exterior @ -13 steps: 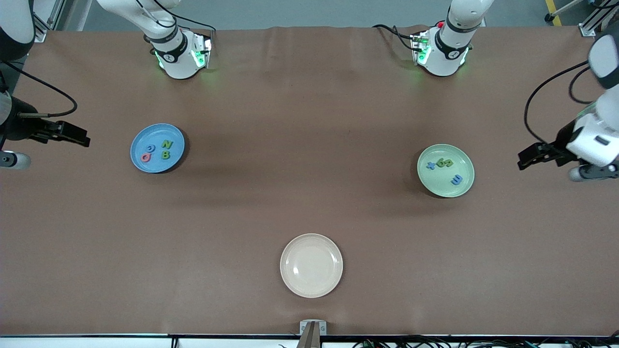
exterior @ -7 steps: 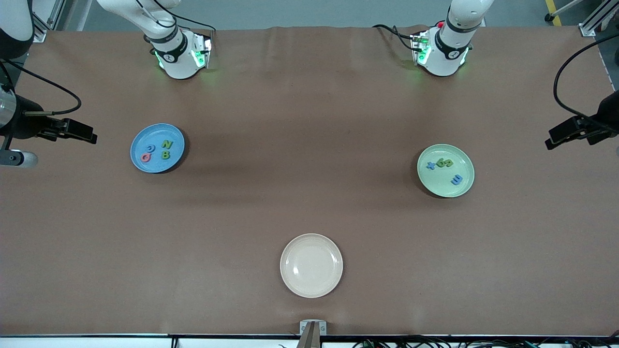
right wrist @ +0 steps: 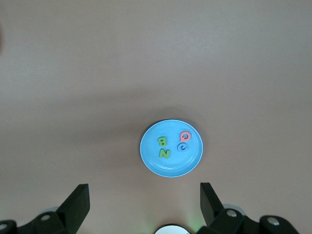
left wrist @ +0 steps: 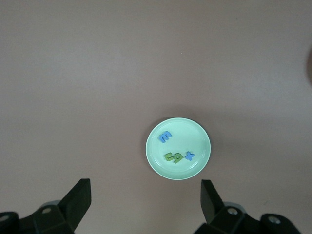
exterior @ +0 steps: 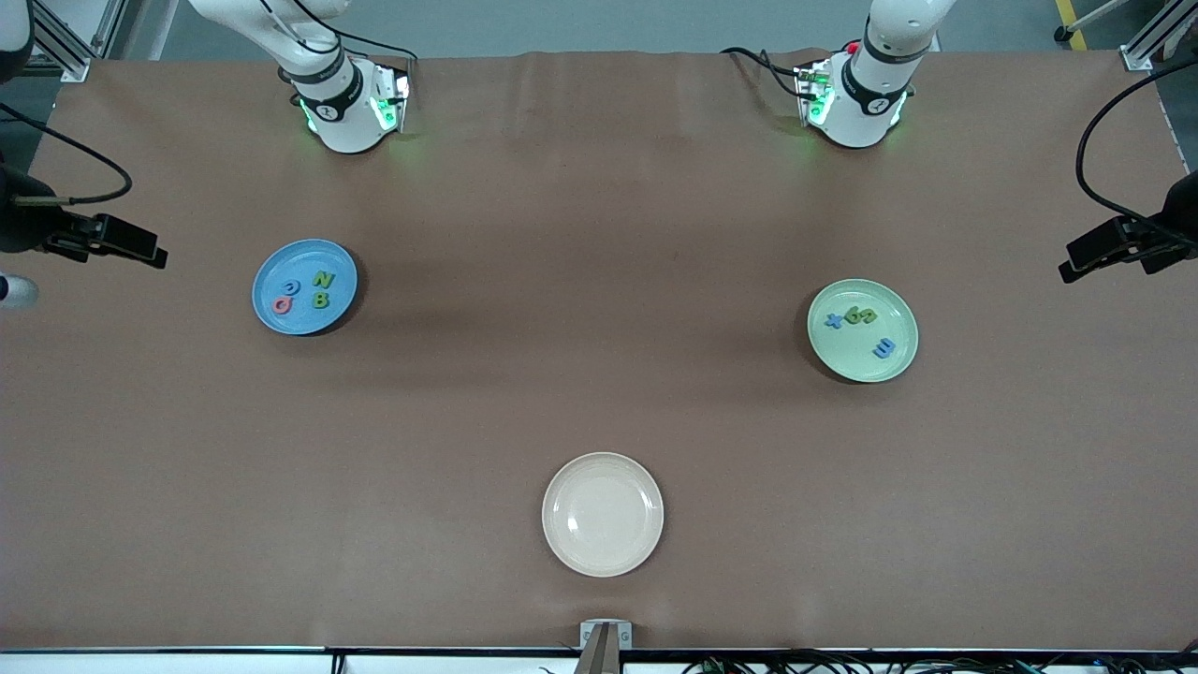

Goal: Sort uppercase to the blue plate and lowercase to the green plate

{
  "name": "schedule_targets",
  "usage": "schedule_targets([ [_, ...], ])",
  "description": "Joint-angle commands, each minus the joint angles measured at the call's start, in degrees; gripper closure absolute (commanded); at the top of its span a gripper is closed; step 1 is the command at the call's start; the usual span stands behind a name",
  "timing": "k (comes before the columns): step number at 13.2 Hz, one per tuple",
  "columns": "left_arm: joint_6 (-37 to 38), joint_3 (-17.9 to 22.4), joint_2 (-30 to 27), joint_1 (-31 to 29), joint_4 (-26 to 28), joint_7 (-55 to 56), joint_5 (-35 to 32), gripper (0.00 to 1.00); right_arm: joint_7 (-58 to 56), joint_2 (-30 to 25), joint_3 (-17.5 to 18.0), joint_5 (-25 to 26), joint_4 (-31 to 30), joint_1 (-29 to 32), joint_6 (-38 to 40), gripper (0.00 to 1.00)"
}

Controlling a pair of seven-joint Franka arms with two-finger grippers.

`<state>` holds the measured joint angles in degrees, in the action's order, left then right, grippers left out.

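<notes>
Sorting looking complete: uppercase (exterior: pixel 307 290) lying in blue plate (exterior: pixel 271 314), lowercase (exterior: pixel 866 326) in green plate (exterior: pixel 856 365). Left gripper (exterior: pixel 1090 253), right gripper (exterior: pixel 117 241) hanging over table ends, jaws wide, holding nothing.

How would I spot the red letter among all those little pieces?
Find the blue plate toward the right arm's end of the table. Four small letters lie in it; the red letter is the ring-shaped one, nearest the front camera, beside the blue letter. It is the only red piece.

Bright, even light; soft shadows
</notes>
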<state>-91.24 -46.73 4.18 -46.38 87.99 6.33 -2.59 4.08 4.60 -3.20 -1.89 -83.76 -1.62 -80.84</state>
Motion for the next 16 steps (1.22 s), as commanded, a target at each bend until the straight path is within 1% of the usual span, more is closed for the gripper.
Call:
schedule_targets([
  [1,0.98,18.26,-0.92,18.18,-0.54,-1.41,1.00,0.01,-1.62,-2.84,2.41,0.92,-2.11,1.70,-0.02,0.00],
  [2,0.98,25.65,-1.36,25.74,-0.36,-1.41,1.09,0.01,-2.23,-3.02,2.41,0.92,-2.20,1.88,-0.02,0.00],
  [4,1.07,38.14,-2.41,38.15,0.07,-1.41,1.09,0.01,-2.94,-3.89,2.41,0.92,-3.25,2.14,-0.20,0.00],
  [5,1.15,43.08,-2.68,43.17,0.25,-1.41,1.18,0.01,-2.94,-4.77,2.41,0.92,-4.39,2.14,-0.81,0.00],
  [6,1.15,46.52,-3.12,46.79,0.60,-1.41,1.36,0.01,-2.94,-5.73,2.41,0.92,-5.70,2.06,-1.34,0.00],
  [7,1.15,48.73,-3.56,48.65,1.13,-1.49,1.53,0.01,-2.94,-6.70,2.41,0.92,-6.67,1.88,-1.95,0.00],
  [12,0.80,49.10,-6.72,48.32,4.03,-1.49,2.76,0.01,-4.00,-9.78,2.50,0.92,-9.67,2.05,-2.66,0.00],
  [16,0.63,49.10,-6.73,48.14,3.86,-1.49,3.73,0.01,-4.00,-13.91,2.50,0.92,-14.67,2.14,-5.12,0.00],
])
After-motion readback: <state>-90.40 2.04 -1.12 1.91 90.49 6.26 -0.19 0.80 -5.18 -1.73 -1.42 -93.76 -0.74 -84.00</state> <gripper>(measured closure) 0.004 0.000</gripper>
